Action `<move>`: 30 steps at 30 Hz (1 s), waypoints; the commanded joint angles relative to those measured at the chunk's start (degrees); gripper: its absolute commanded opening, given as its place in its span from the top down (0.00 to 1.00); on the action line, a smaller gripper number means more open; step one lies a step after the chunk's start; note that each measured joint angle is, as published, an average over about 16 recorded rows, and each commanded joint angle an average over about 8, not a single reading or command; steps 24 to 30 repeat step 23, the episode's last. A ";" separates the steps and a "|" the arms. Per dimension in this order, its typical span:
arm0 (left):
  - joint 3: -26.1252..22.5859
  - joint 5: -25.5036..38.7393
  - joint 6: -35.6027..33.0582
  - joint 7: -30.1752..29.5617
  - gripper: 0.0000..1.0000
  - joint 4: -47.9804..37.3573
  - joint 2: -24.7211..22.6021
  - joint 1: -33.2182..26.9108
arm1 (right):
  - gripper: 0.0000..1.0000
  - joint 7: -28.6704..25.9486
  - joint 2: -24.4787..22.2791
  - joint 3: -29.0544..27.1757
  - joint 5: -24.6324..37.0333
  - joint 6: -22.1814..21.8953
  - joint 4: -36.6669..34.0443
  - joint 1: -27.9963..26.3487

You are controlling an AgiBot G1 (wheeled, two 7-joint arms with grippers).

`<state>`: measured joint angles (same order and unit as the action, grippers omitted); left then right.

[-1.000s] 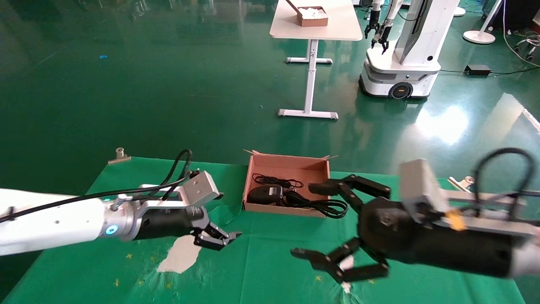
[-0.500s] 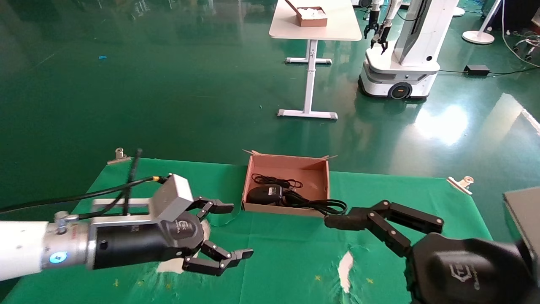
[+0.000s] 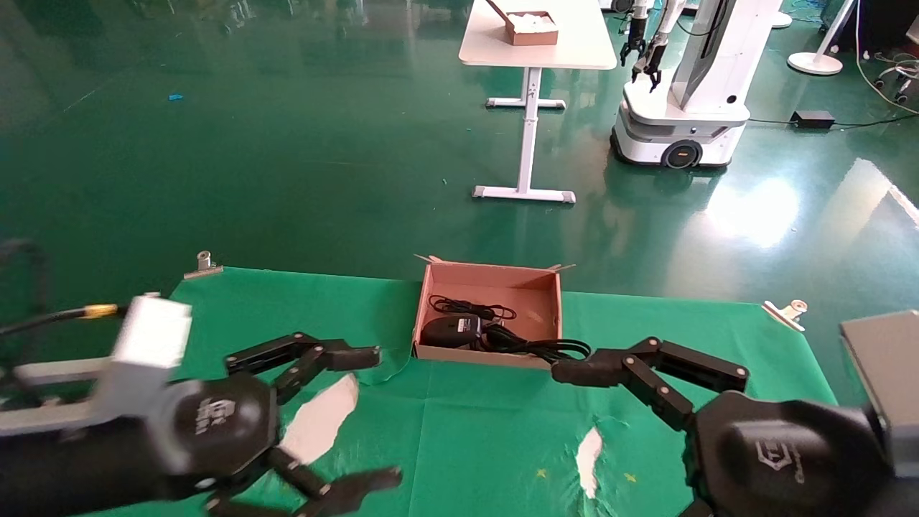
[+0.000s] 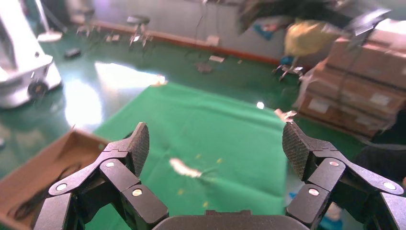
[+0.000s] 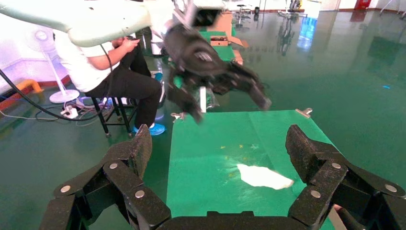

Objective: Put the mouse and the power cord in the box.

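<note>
1. The box [image 3: 488, 283] sits at the far middle of the green cloth [image 3: 459, 431], and every place below is given from it
2. The mouse [image 3: 451, 331] lies inside the box against its near wall, toward the box's left end, with its thin cable looped behind it toward the far wall
3. The power cord [image 3: 535, 347] starts inside the box just right of the mouse, but its loops spill over the near wall at the box's right corner and rest partly on the cloth
4. The right gripper [image 3: 617, 431] hangs on the near right of the box, jaws spread wide and holding nothing; its upper fingertip [image 3: 567, 373] is just beside the spilled loops
5. The left gripper [image 3: 366, 416] hangs on the near left of the box, also spread wide and empty, its upper fingertip close to the box's left near corner
6. Judged from this, the mouse is done and the cord is only part-way in
7. The overhanging loops run along the near wall, left to right, and the right gripper is clearly the nearer arm; the cord lies just ahead of its upper finger, toward the box
8. A nudge or lift away from the robot, over the low wall, looks like what is left, with some risk of pushing the light box
</note>
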<state>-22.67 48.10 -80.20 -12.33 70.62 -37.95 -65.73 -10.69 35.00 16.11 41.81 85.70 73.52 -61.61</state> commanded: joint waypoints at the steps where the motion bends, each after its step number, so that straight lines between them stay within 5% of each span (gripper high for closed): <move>1: 2.46 -2.31 -2.04 0.59 0.00 1.10 1.09 1.55 | 0.00 0.01 0.00 0.01 -0.01 0.00 0.00 0.00; 11: 8.87 -8.35 -7.29 1.98 0.00 3.93 3.85 5.51 | 0.00 0.01 -0.14 -0.08 -0.25 0.08 0.13 0.13; 30: 7.66 -7.23 -6.33 1.76 0.00 3.41 3.37 4.82 | 0.00 0.02 -0.09 -0.04 -0.12 0.06 0.06 0.08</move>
